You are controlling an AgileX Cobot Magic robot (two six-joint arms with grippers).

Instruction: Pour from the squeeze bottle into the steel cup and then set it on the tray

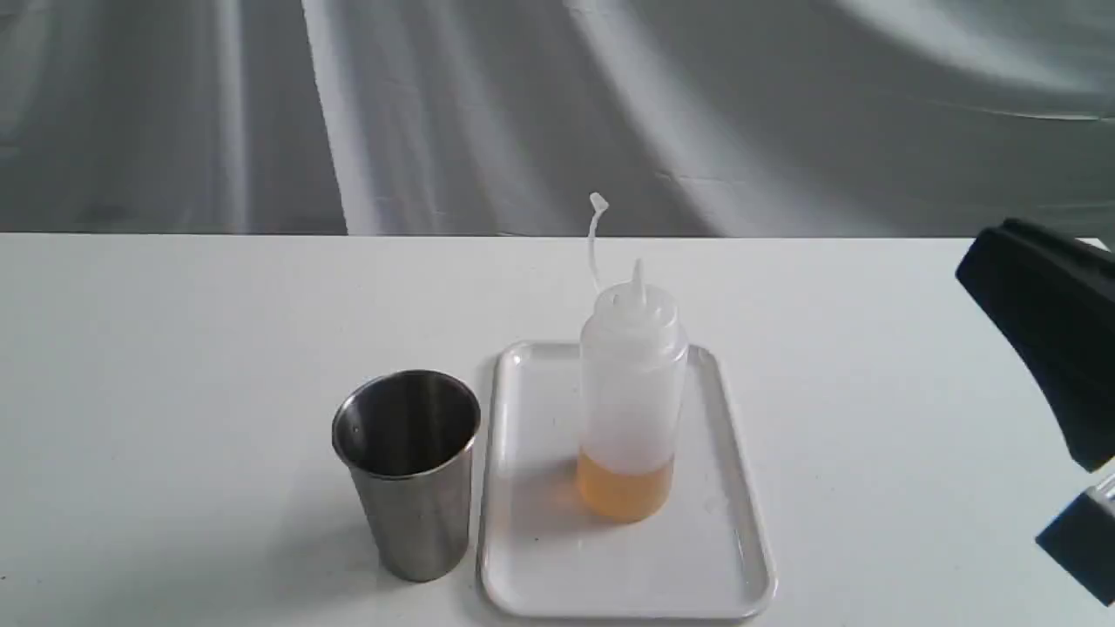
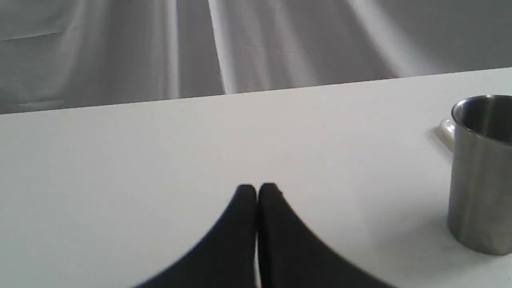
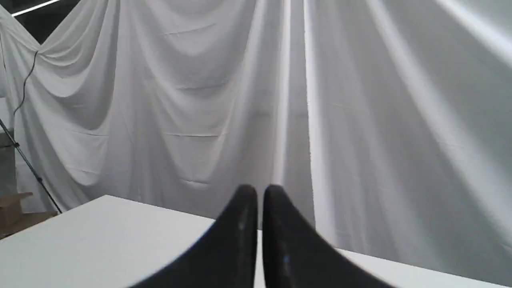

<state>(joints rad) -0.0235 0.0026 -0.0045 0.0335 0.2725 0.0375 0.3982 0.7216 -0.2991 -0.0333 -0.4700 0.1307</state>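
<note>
The squeeze bottle stands upright on the white tray, a band of amber liquid at its base and its cap strap curling up behind. Just left of the tray stands the steel cup, also seen as the steel cup in the left wrist view, with a corner of the tray behind it. My left gripper is shut and holds nothing, well above bare table left of the cup. My right gripper is shut and holds nothing, raised and facing the backdrop; its black arm sits at the right edge.
A white table carries everything, with its far edge against a draped white cloth backdrop. A stand leg and a brown box show beyond the table's corner in the right wrist view.
</note>
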